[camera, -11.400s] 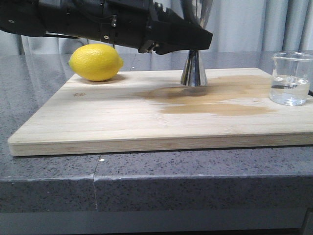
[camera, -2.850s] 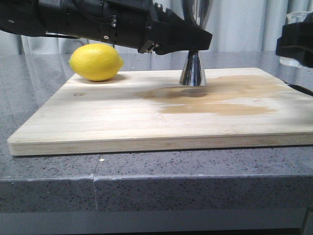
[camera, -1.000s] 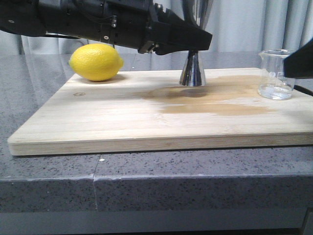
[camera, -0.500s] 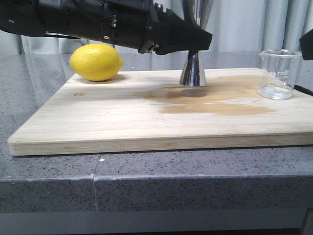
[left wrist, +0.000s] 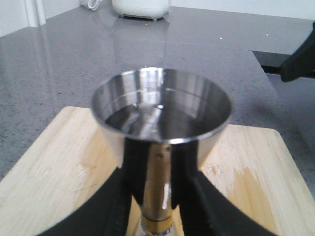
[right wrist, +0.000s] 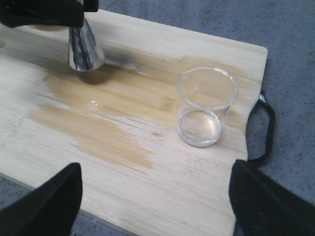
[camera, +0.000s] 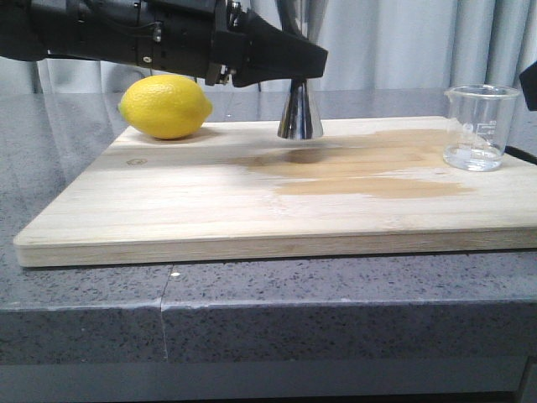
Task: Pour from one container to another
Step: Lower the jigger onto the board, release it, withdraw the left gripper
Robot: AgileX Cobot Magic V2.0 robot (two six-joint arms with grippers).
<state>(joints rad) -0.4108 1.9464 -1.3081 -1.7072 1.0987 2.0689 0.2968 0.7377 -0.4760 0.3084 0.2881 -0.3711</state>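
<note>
Step in hand: by my reading the pour is done; the jigger holds liquid and the beaker is nearly empty.
Jigger (camera: 299, 113): upper middle of the front view, upright, its base seemingly just above the wooden board (camera: 168, 210); the left wrist view shows its upper cup (left wrist: 161, 105) with liquid near the rim.
Left claw (camera: 294, 63): clamped on the jigger's waist, the dark fingers (left wrist: 206, 201) pressing either side just above the gold band.
Beaker (camera: 478, 126): standing upright at the right edge of the front view on the board, free of any grip, a thin film of liquid at its bottom (right wrist: 199, 128).
Right claw (right wrist: 152, 204): spread wide, holding nothing, its two dark fingers in the lower corners of the right wrist view, the beaker between and ahead of them.
Key relation: the jigger's long axis is vertical and must stay so, being almost full; the left arm has it, the right arm is nearer the beaker, and the two vessels are well apart.
Other things: a lemon (camera: 165, 106) at the upper left, near the jigger; a wet stain (camera: 369, 172) across the board; the board lies on the grey bench (camera: 252, 311).
Risk: tilting the jigger would likely spill.
</note>
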